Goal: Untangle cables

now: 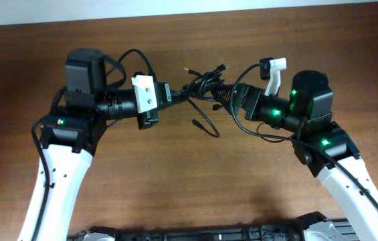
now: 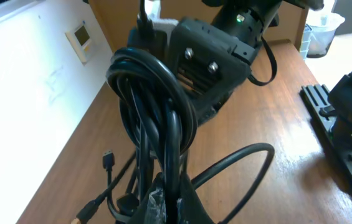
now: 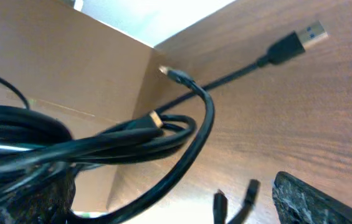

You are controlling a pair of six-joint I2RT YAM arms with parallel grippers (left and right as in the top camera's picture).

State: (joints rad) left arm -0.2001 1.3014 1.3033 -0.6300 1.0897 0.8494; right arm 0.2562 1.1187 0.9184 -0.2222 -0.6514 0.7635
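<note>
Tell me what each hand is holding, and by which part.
The left hand grips the cables at the base of the bunched loops. The right hand is open; the bunch only rests against one of its fingers.

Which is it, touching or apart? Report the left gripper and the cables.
Touching. Left wrist view: the cables sit pinched in the left gripper, looping up from it.

A: How was the overhead view?
B: Bright and even. The tabletop [image 1: 195, 181] was sharp, shadows were faint and soft, and the far edge was washed out white.
A: And the wrist views?
B: Softer. The cables [image 2: 138, 61] near the left lens were blurred and glossy, and the left side was overexposed. In the right view the near loops were out of focus.
</note>
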